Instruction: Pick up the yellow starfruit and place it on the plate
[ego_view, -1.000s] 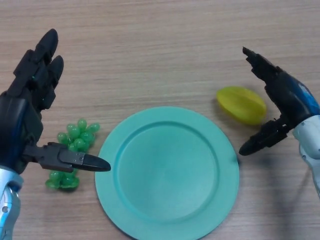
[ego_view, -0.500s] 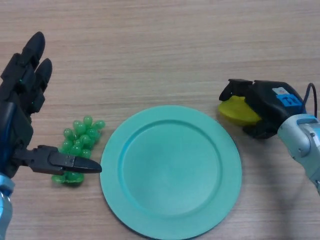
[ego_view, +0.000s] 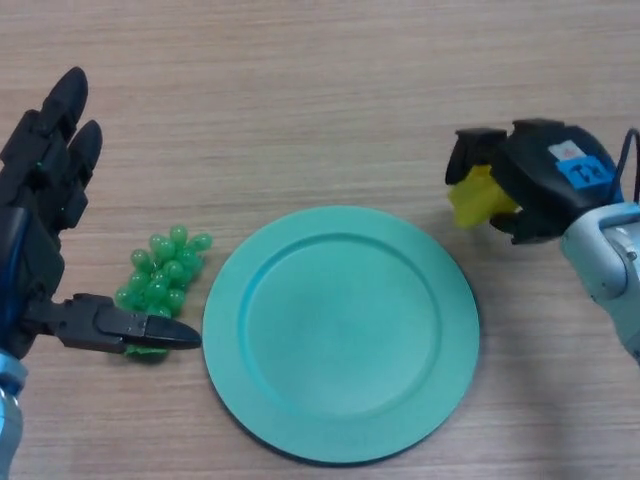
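The work surface was a wood-grain table (ego_view: 330, 100). In the head view, the right hand (ego_view: 535, 180) was clenched round the yellow starfruit (ego_view: 478, 198), right of the plate (ego_view: 340, 335) and just beyond its far-right rim. The step in hand appeared to be the pick-up, with the grasp made; the next move called for carrying the fruit left and nearer over the plate, then releasing it. The left hand (ego_view: 40, 220) hung idle at the left with fingers straight, beside green grapes (ego_view: 160, 285). Most of the starfruit was hidden by the fingers; whether it touched the table could not be determined.
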